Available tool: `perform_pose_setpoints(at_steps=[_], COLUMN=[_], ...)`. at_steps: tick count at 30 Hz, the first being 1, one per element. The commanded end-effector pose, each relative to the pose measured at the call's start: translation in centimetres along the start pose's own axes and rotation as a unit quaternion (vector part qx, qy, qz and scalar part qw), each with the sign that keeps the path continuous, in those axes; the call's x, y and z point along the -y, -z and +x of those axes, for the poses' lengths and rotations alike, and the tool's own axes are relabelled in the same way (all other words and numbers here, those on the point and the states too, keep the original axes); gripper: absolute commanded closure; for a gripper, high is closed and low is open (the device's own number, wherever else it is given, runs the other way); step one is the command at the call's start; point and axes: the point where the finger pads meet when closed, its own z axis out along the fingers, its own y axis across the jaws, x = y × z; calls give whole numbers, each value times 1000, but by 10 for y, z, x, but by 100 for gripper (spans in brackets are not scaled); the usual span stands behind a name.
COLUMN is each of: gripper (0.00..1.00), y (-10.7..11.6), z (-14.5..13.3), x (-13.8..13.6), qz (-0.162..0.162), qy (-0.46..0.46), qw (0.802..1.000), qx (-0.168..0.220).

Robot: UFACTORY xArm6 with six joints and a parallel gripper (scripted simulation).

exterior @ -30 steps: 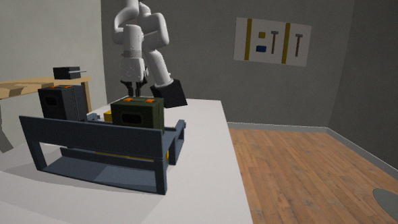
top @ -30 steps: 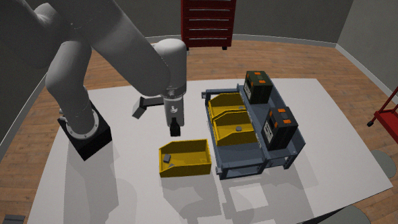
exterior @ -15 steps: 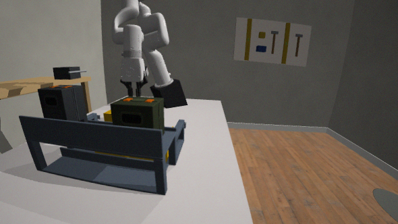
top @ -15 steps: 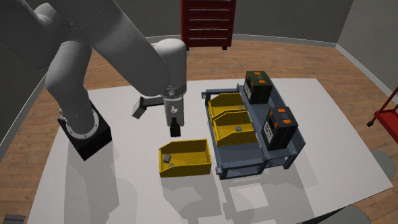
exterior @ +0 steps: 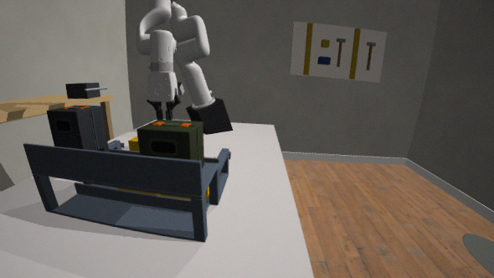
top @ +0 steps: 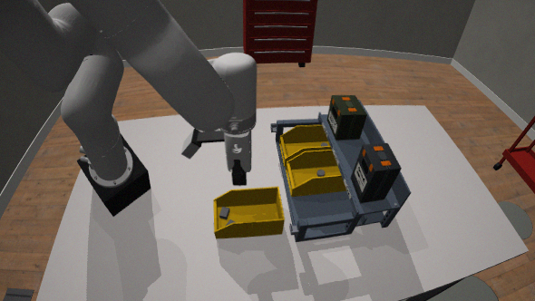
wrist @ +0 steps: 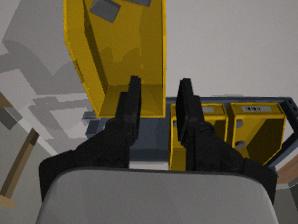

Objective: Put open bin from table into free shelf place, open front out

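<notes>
The bin [top: 254,228] [exterior: 134,144] [wrist: 125,47] stood upright on the table [top: 172,181] [exterior: 259,180] [wrist: 225,50], beside and lower than the pincer [top: 239,182] [exterior: 164,117] [wrist: 159,90], with grey parts inside. The pincer was partly open, its fingers apart and gripping nothing. Across from the pincer was the shelf [top: 296,232] [exterior: 113,167] [wrist: 290,107], where one yellow bin [top: 317,187] [wrist: 216,119] and another yellow bin [top: 296,144] [wrist: 270,125] sat side by side, their free place beside the nearer one. Farther from the pincer, beyond that row, a black box [top: 378,177] [exterior: 77,127] and a green box [top: 348,120] [exterior: 169,142] stood on the shelf's rear board.
</notes>
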Motion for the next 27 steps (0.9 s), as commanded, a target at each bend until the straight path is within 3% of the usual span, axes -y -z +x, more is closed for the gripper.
perform_pose_setpoints(at_steps=[1,13,18,27], gripper=[67,67,67,67], y=[0,0,-1,-1], z=[-29,-29,-80,-80], x=[10,10,29,29], qz=[1,1,1,1], qy=[-92,-92,-220,-220], qw=[996,996,976,976], qx=[2,2,2,2])
